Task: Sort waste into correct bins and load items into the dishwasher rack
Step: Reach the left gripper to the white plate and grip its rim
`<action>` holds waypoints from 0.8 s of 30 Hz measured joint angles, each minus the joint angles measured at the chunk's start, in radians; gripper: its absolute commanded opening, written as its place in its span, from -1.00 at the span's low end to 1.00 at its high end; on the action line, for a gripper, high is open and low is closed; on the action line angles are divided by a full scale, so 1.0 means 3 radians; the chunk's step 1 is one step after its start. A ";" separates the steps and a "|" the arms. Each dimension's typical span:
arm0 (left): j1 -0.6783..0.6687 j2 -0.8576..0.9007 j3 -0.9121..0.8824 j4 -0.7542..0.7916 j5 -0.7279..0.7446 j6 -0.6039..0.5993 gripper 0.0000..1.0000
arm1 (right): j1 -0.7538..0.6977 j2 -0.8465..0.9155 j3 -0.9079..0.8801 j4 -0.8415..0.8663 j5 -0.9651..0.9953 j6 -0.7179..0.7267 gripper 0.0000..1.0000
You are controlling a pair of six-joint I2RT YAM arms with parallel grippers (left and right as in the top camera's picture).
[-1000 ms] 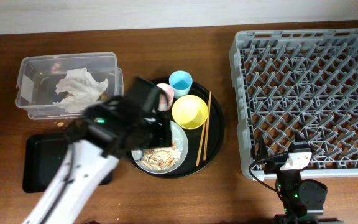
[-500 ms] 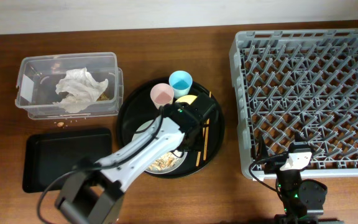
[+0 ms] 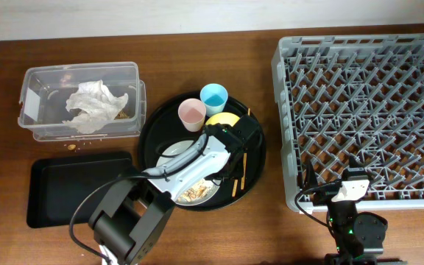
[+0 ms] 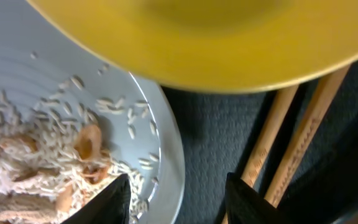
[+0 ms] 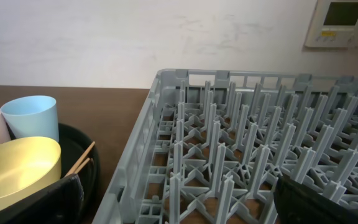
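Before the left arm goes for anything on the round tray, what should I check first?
1. Left gripper open: ok, nothing held.
2. Napkin in the clear box: ok.
3. Food scraps off the plate: not ok, rice and meat lie on it.
4. Chopsticks free of the yellow bowl: cannot tell, its rim overlaps them in the wrist view.
5. Dishwasher rack has room: ok, no dishes in it.
6. Right gripper open: ok, over the rack.
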 measured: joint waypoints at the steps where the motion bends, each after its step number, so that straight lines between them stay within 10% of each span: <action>1: -0.0004 0.0000 0.0000 0.0005 -0.0031 0.0000 -0.06 | 0.0000 0.0000 0.0000 0.0000 0.0000 0.0000 0.97; 24: -0.0261 0.0179 -0.0003 0.0022 -0.0474 -0.0130 -0.43 | 0.0000 0.0000 0.0000 0.0000 0.0000 -0.0001 0.98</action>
